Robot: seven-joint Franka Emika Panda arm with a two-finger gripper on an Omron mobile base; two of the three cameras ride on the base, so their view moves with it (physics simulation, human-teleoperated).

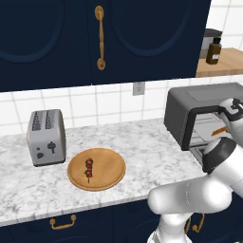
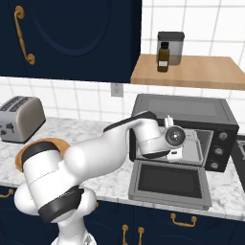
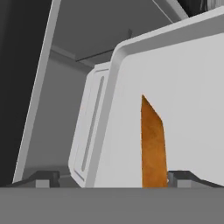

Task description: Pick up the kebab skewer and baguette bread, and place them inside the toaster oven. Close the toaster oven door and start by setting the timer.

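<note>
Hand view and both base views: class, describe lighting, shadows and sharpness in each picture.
Left base view: even, flat light, only a faint shadow under the wooden plate; edges slightly soft. Right base view: no glare on the toaster oven door, dim oven cavity. Hand view: very close, pale blurred surfaces, the baguette bread a soft orange strip.
</note>
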